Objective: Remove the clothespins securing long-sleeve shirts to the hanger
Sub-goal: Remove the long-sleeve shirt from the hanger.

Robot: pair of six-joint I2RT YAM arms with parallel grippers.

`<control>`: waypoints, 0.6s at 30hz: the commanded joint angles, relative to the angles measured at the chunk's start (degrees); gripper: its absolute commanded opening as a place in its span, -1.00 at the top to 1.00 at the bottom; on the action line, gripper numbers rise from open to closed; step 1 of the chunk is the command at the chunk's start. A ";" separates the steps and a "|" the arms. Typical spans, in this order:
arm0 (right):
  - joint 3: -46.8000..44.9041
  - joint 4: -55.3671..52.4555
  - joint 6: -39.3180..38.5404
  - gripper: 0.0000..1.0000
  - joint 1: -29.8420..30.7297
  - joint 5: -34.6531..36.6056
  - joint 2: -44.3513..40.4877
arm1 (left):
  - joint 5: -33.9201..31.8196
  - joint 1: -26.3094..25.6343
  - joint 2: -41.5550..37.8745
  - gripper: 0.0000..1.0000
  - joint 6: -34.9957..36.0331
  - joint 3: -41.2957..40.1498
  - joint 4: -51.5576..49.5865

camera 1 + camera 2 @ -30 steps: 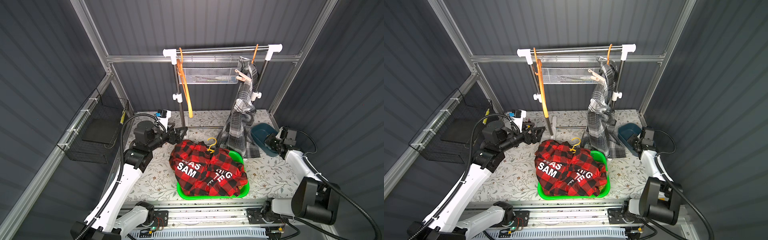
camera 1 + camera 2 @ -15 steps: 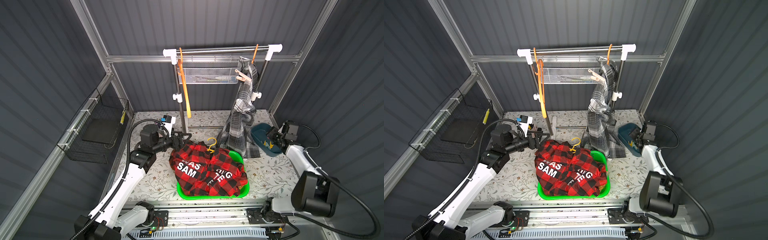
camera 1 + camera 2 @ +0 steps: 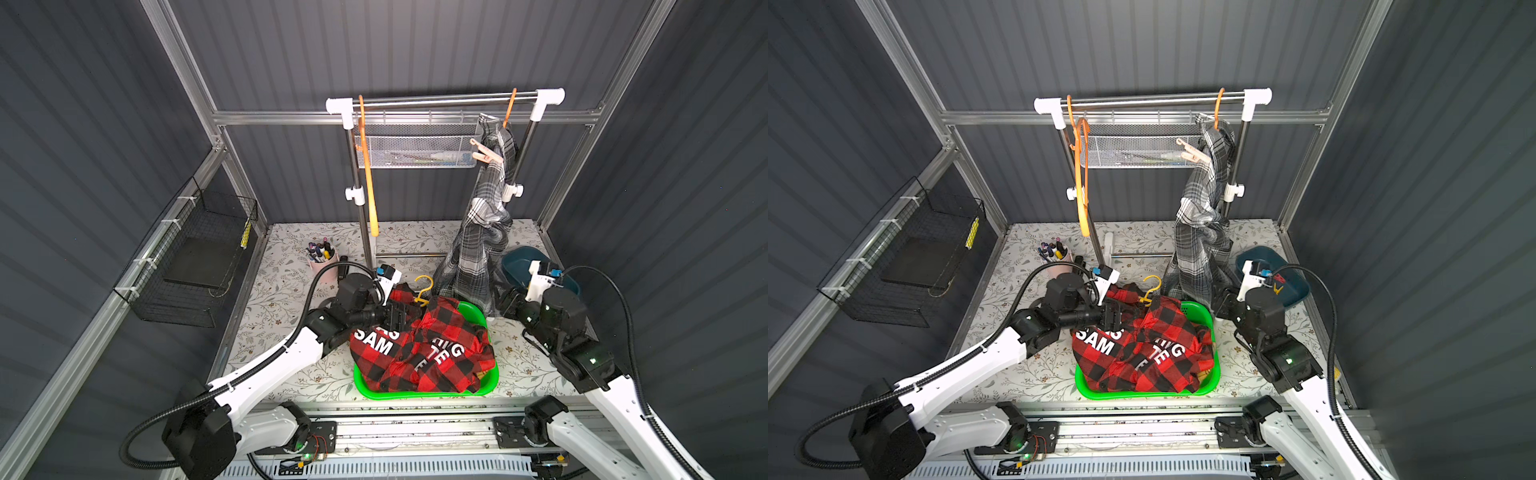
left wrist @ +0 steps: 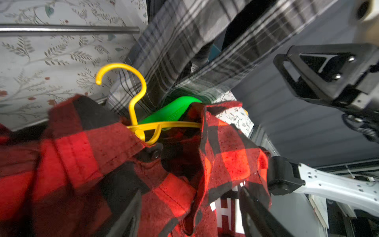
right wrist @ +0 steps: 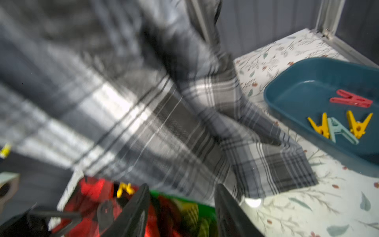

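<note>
**Status: part done.**

- **Tray:** Tray [image 5: 297,92] by R arm holds four pins: red pin [image 5: 351,101], two yellow pins [image 5: 321,126], pale pin [image 5: 340,130].
- **Red shirt:** Red shirt [image 3: 415,353] lies heaped in green basket [image 3: 419,395], yellow hanger [image 4: 132,113] inside its collar. No pin seen on it in L wrist view, but folds hide much.
- **Grey shirt:** Grey shirt [image 3: 478,249] hangs at one end of rail [image 3: 436,99] w/ salmon pins [image 3: 484,151] clipped near shoulder, two as far as can be told. These are outstanding.
- **Orange hanger:** Orange hanger [image 3: 368,178] at other end is bare.
- **L gripper:** L gripper [image 4: 190,215] has jaws wide over red collar. Cloth lies between them, apparently unpinched.
- **R gripper:** R gripper [image 5: 182,215] has jaws apart and empty, near basket, beside grey hem.

**Judgement:** salmon pins sit well above both grippers.
</note>
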 commanded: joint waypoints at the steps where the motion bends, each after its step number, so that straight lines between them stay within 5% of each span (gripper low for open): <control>1: 1.26 -4.34 -1.67 -0.06 8.40 6.68 0.73 | -4.31 -1.87 2.47 -0.47 -0.85 -1.91 2.47; 9: 8.88 -0.72 -5.82 -0.08 21.99 0.62 12.48 | -7.15 -4.45 4.34 -0.43 -3.33 -8.36 6.11; 18: 13.47 2.28 -0.61 -0.13 20.88 -5.39 26.03 | -8.62 -4.94 3.64 -0.41 -4.08 -12.28 8.26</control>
